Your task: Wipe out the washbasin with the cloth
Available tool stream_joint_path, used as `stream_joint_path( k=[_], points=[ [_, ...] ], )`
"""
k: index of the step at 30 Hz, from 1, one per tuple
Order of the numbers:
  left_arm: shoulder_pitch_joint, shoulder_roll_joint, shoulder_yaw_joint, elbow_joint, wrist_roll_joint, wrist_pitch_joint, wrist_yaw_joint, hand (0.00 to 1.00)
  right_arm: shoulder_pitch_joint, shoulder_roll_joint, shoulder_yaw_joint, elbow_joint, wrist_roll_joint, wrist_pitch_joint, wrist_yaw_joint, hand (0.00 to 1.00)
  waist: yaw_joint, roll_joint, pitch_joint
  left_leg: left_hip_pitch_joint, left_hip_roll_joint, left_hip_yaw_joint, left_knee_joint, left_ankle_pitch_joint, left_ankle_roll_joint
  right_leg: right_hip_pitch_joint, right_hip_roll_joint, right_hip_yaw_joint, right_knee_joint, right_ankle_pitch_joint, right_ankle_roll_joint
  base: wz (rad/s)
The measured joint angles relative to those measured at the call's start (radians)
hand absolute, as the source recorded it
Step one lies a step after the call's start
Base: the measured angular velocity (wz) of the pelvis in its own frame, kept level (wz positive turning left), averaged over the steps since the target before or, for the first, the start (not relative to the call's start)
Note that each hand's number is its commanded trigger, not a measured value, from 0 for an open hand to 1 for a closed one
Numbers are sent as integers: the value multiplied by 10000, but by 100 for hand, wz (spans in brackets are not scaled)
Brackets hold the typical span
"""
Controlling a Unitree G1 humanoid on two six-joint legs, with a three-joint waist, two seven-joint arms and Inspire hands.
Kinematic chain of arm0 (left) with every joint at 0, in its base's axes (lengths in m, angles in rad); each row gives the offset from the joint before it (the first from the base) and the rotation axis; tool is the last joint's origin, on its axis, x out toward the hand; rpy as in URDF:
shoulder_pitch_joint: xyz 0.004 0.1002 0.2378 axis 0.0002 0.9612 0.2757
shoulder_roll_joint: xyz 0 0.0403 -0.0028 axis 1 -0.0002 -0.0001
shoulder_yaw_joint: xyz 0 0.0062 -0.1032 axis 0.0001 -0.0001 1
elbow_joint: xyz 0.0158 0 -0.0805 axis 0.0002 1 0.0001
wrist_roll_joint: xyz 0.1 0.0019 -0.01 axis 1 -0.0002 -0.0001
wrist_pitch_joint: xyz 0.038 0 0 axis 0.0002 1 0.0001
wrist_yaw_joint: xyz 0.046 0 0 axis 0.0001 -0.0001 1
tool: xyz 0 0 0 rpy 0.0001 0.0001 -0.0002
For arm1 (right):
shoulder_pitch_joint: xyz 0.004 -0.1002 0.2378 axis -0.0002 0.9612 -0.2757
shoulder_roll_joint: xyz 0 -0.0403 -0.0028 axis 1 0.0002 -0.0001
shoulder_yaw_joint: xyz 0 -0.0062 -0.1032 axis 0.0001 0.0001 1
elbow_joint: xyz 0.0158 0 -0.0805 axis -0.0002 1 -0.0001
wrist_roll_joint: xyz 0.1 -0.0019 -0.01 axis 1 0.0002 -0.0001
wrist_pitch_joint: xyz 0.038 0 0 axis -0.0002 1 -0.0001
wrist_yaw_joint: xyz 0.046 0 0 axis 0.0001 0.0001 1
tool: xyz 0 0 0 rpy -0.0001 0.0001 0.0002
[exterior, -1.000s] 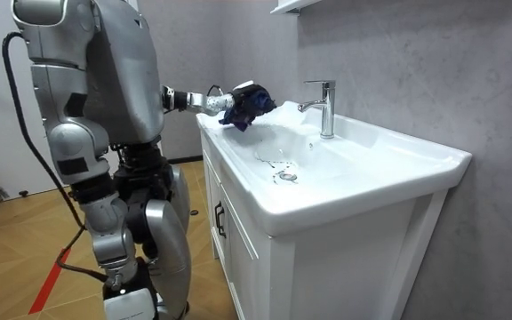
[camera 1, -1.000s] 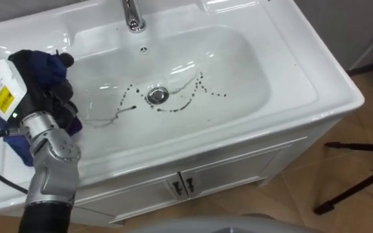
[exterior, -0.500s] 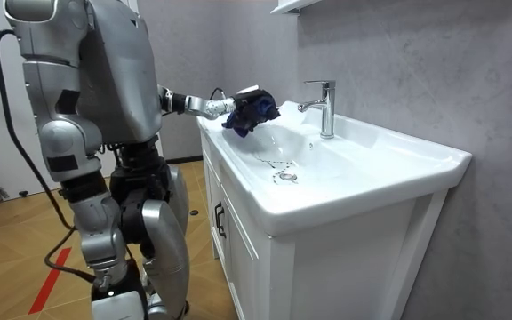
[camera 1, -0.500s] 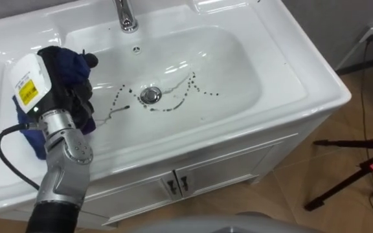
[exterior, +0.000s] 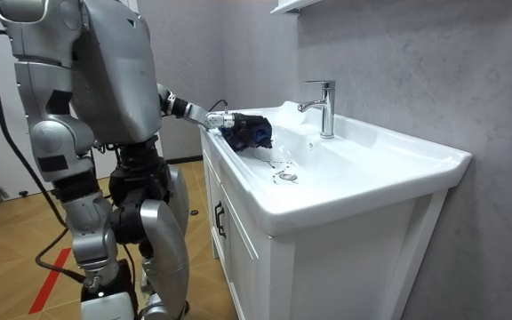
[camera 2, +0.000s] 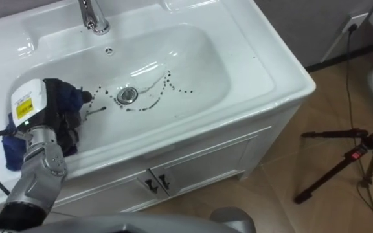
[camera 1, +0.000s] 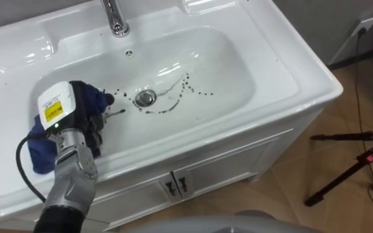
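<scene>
The white basin [camera 1: 274,61] has a metal drain [camera 1: 146,98] ringed by dark dotted marks [camera 1: 188,85] on the bowl's floor. My left hand [camera 1: 90,126] is shut on a dark blue cloth [camera 1: 97,99] and rests inside the bowl's left part, just left of the drain. Part of the cloth hangs behind the wrist over the left slope. The room view shows the robot standing at the cabinet's front, left arm stretched out, with the cloth [exterior: 252,132] down in the basin [exterior: 372,169].
A chrome tap [camera 1: 113,16] rises at the back rim, also seen as the tap [exterior: 325,107] in the room view. Below the basin are white cabinet doors [camera 1: 199,176]. A black tripod [camera 1: 351,171] stands on the wooden floor to the right.
My left hand has carried the cloth from above the left rim down into the bowl, closer to the drain. The head camera has shifted slightly.
</scene>
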Motion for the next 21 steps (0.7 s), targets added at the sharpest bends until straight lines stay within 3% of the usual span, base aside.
stream_joint_path(
  k=[7, 15, 21],
  points=[
    [-27, 0, -2, 420, 291, 144, -107, 100, -16, 5, 0, -86, -56, -1, -318, 0, -158, 129, -84, 54, -1, 68, -38, 1, 0, -3, 23, 94, -17, -1, 1, -4],
    [-240, 0, -13, 1022, 451, 171, -470, 100, -31, -4, -14, -20, 156, -23, -399, 0, -210, 252, 7, 85, -3, 142, -31, 1, 0, -2, 22, 130, -10, -8, 8, -1],
    [-291, -6, -13, 1292, 1087, 172, -1354, 100, -43, 4, -270, -28, 120, -93, -344, 0, -343, 241, 52, 72, -16, 141, 67, 1, 0, 3, 11, 181, -25, -39, 18, 0]
  ],
)
